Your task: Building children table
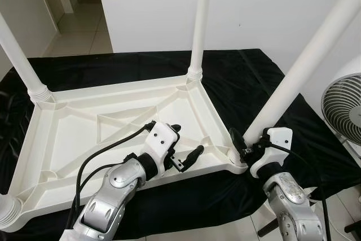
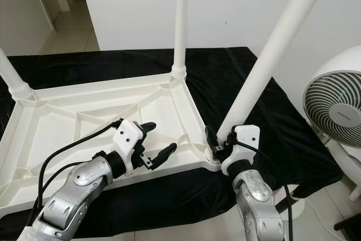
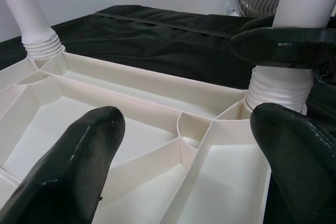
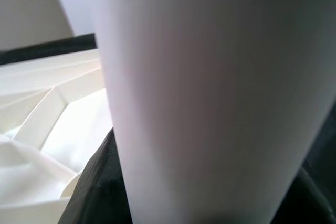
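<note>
Right gripper (image 1: 246, 142) clamped the near-right long white plastic table leg (image 1: 304, 63), axis leaning up-right; left gripper (image 1: 186, 148) open, empty, hovering left.

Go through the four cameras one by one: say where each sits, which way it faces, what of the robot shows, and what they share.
Left eye view: on the head, looking forward and down at the upturned white table top on black cloth; both silver arms show.
Right eye view: same head, same scene, with a fan beside it.
Left wrist view: on the left arm, along the open left gripper, over the ribbed underside toward the near right leg.
Right wrist view: on the right arm, hard against that leg.
Shared: the leg held by the right gripper.
</note>
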